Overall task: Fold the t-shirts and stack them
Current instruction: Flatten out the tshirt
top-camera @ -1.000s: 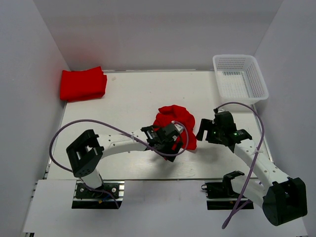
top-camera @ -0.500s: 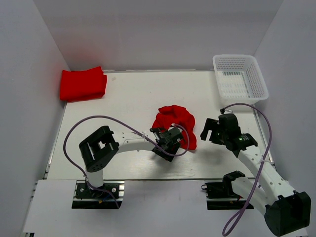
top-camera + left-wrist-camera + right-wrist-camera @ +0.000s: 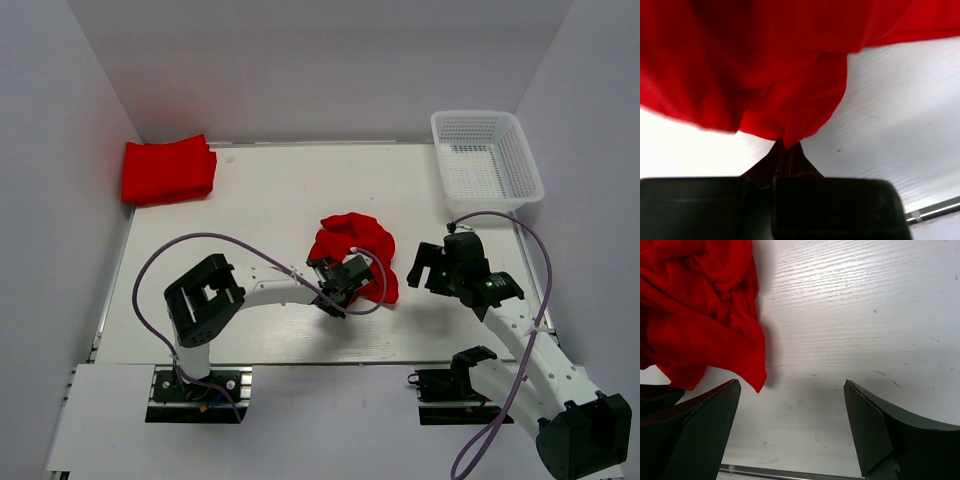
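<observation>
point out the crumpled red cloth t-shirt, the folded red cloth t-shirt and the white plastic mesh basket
crumpled red cloth t-shirt (image 3: pixel 345 232), top view, bunched upper folds
folded red cloth t-shirt (image 3: pixel 168 170), top view, middle of top face
white plastic mesh basket (image 3: pixel 487 160), top view, bare mesh floor

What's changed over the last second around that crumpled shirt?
The left gripper has shut on the crumpled t-shirt at its near edge, its arm edging rightward. The right gripper drew slightly right, away from the cloth, jaws open. The folded t-shirt and basket have not moved.
</observation>
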### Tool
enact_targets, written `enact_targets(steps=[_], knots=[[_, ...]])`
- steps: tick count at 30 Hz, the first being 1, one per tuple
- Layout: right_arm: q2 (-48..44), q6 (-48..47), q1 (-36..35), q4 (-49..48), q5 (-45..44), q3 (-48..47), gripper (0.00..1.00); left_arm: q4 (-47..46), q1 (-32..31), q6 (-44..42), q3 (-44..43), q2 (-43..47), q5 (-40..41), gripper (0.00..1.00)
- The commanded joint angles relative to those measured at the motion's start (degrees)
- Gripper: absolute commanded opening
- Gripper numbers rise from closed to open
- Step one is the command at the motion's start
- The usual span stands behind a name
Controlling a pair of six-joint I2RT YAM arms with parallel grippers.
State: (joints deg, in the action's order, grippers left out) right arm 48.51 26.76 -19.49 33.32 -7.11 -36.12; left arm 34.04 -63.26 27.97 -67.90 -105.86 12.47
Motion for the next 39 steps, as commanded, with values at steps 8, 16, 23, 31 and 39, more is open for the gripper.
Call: enact_targets(steps=[8,16,23,31,39], knots=[[2.5,-1.4,-0.1,-5.0,10.1,0.9,0.9,-6.2,0.2,3.4,7.7,13.0,4.8,0.0],[11.2,1.3,-0.8,-15.5,18.2,4.0,0.9,-6.1,0.2,4.5,7.1,12.3,4.8,0.0],[15.9,2.3,-2.2,-21.3,21.2,7.2,0.9,-6.1,0.2,5.0,7.1,12.3,4.8,0.0],[19.8,3.3,-3.6,-24.0,20.5,8.7,0.85,-5.6,0.2,5.5,7.1,11.8,4.8,0.0],[21.1,4.9,-4.6,-25.9,20.8,9.3,0.11,-5.0,0.2,6.0,7.1,11.8,5.5,0.0]])
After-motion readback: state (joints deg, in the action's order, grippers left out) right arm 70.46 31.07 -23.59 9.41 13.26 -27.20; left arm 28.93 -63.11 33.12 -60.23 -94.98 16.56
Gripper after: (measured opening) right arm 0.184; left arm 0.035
